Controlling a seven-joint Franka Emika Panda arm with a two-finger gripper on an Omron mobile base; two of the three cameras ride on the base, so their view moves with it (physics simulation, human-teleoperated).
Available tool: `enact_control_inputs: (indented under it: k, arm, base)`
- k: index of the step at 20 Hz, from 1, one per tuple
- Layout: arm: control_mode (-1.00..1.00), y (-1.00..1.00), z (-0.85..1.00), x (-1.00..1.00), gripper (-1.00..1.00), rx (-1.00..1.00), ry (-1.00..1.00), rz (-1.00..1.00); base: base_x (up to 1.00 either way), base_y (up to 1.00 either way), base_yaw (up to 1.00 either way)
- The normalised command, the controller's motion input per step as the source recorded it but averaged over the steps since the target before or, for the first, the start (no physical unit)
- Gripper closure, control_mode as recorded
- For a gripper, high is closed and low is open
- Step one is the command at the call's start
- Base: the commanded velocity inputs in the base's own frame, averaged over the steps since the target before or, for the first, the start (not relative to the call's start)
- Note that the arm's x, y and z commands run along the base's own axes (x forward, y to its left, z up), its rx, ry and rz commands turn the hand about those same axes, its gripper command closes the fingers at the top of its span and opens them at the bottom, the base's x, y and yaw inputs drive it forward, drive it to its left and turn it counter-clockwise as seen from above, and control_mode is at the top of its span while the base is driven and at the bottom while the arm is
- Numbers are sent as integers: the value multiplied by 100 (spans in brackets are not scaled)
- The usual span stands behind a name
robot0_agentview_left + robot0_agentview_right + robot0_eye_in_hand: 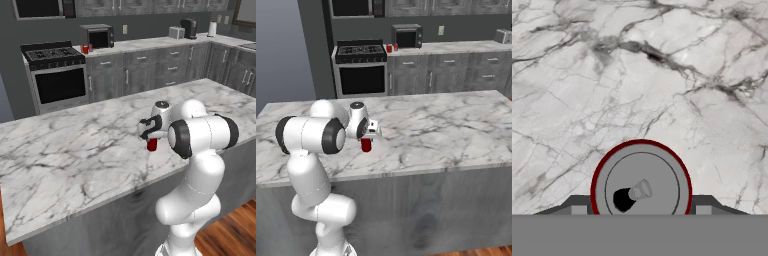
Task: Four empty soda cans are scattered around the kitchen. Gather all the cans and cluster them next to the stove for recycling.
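The marble island (75, 150) spreads out under the gripper (151, 145) on every side, and the stove (55, 75) stands well beyond it, across the aisle against the back wall. Two cans (87, 48) already sit on the counter just beside the stove.

Straight below the gripper stands another can (641, 180), upright on the marble, its silver top facing the hand. In the hand view the two fingertips (577, 206) flank its red rim, one on each side, about touching it; the jaws stand at roughly the can's width. Whether they grip it firmly yet cannot be told.

The main risk, as I judge it, is lifting too soon: an empty can is light and smooth, so a loose pinch could let it slip and roll across the marble, maybe off the edge. Uneven closing could tip it sideways. A hard squeeze may dent the thin wall. The long carry to the stove adds chances to drop it.
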Motion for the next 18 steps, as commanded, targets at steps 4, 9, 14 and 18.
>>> enact_control_inputs:
  k: [4, 9, 14, 18]
  arm:
    - [-100, 0, 1, -14, 100, 0, 0, 0]
    - [-100, 0, 37, -36, 100, 1, 3, 0]
    - [-100, 3, 46, -38, 100, 0, 10, 0]
    - [-100, 6, 49, -32, 100, 0, 18, 0]
  base:
    - [0, 0, 0]
    - [0, 0, 0]
    - [0, 0, 0]
    - [0, 0, 0]
